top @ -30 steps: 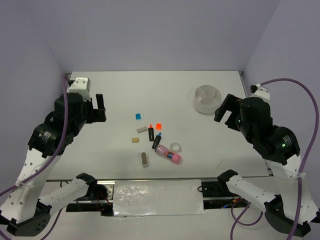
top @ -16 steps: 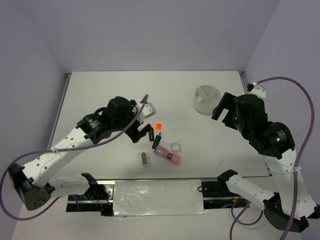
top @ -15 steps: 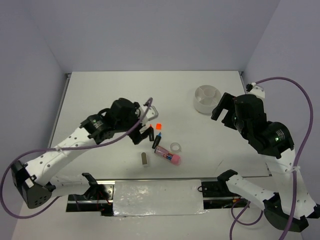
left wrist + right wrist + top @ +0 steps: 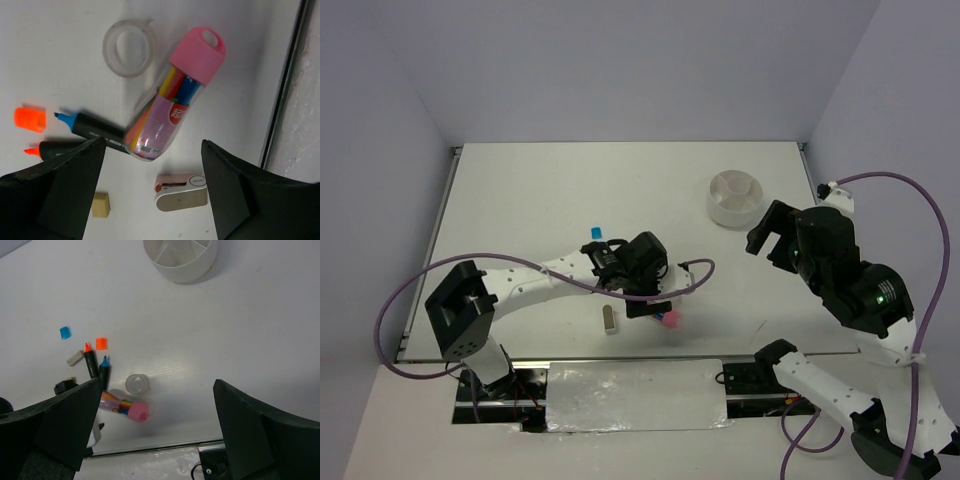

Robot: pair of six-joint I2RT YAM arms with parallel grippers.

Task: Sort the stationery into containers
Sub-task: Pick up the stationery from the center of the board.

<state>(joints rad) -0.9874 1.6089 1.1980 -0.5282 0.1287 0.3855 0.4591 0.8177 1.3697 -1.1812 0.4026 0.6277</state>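
My left gripper (image 4: 645,298) is open and empty above the stationery pile. In the left wrist view its fingers (image 4: 60,195) frame a grey block (image 4: 181,192), a tan block (image 4: 100,205), a pink tube (image 4: 172,112), a clear tape ring (image 4: 129,47), a blue-tipped marker (image 4: 90,127), an orange-tipped marker (image 4: 50,147) and a loose orange cap (image 4: 29,119). A blue block (image 4: 595,232) lies just beyond the left arm. The white divided dish (image 4: 735,197) stands far right. My right gripper (image 4: 770,235) is open and empty, just below the dish (image 4: 181,257).
The left arm lies across the middle of the table and hides the markers from above. A metal rail (image 4: 280,100) runs along the table's near edge beside the pink tube. Purple cables (image 4: 410,290) loop beside both arms.
My left arm has swung from the far left across to the stationery pile and now hovers over it. The right arm has barely moved. No item has shifted.
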